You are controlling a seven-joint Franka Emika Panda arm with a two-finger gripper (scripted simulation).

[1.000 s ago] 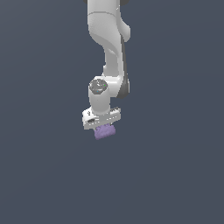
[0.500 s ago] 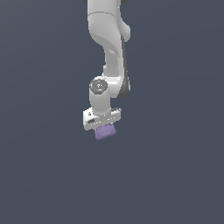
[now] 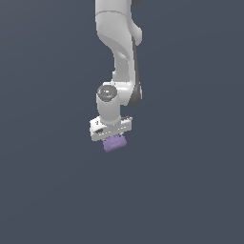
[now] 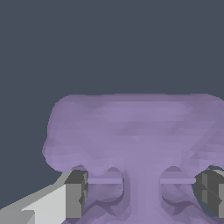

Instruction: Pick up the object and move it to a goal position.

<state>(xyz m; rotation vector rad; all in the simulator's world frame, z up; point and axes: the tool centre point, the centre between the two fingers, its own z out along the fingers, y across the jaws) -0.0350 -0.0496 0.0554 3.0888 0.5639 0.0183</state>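
A white robot arm (image 3: 116, 52) reaches down from the top of the exterior view over a plain dark grey ground (image 3: 47, 181), its claw (image 3: 113, 139) pointing downward. Compared with the pictures taken a second and half a second ago, almost nothing differs: the arm holds the same pose and the purple blob (image 3: 114, 143) sits in the same spot directly under the claw's white crossbar, tucked between the fingers. That stillness suggests the grasp is settling rather than the carry being under way.

In the wrist view the blob (image 4: 135, 135) fills most of the picture, its bumpy body lying between the two grey fingertips (image 4: 76, 192), one on each side and both pressed against its flanks. The claw reads as closed on the blob, gripping it across its narrow width.

Whether the blob is lifted clear or rests on the ground cannot be told; no shadow or gap shows beneath it. No goal marker appears in either view, so the move to the goal position looks not yet begun.
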